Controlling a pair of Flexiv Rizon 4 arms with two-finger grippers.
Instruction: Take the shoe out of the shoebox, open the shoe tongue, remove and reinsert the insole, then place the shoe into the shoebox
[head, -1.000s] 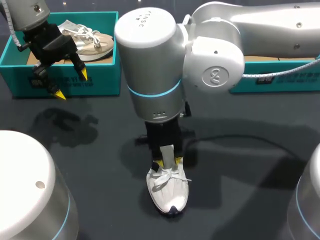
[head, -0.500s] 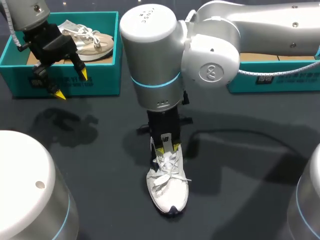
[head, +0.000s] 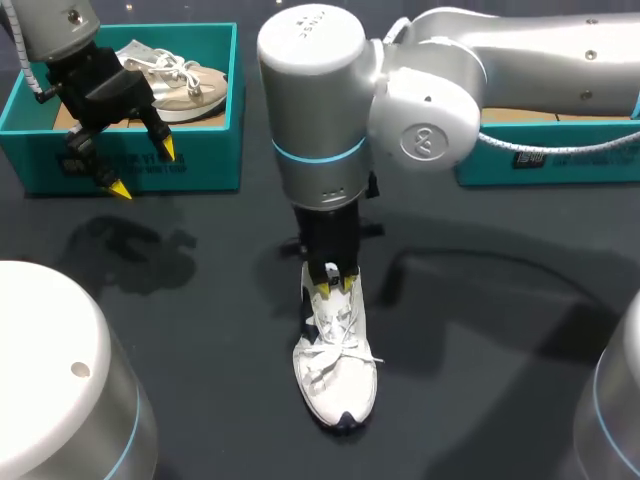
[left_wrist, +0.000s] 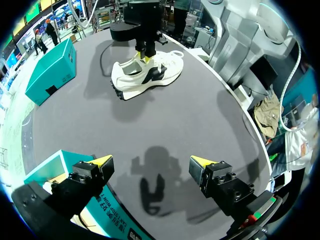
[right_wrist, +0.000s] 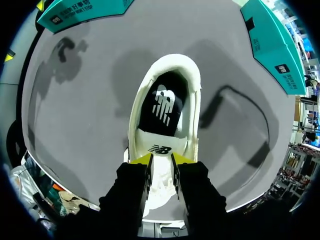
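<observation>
Head view first: the right arm's fat wrist joint sits right over the white sneaker (head: 340, 375). Its heel end is covered and only the laces and toe show, around 6 o'clock on the dark table (head: 480, 330). The right gripper (head: 333, 286) is clamped on the tongue (right_wrist: 159, 142), one yellow tip on either side. The right wrist camera shows the black insole (right_wrist: 163, 102) lying inside the shoe, ahead of the fingers. The left gripper (head: 143, 168) hangs spread wide with nothing in it, at the front wall of the shoebox (head: 215, 150) at 10 o'clock. It blocks part of a beige sneaker (head: 185, 80) lying in that box. A second teal box (head: 560, 160) at 2 o'clock is mostly behind the right arm, so I can't see inside it. Count: two shoes, two teal boxes, two grippers.
</observation>
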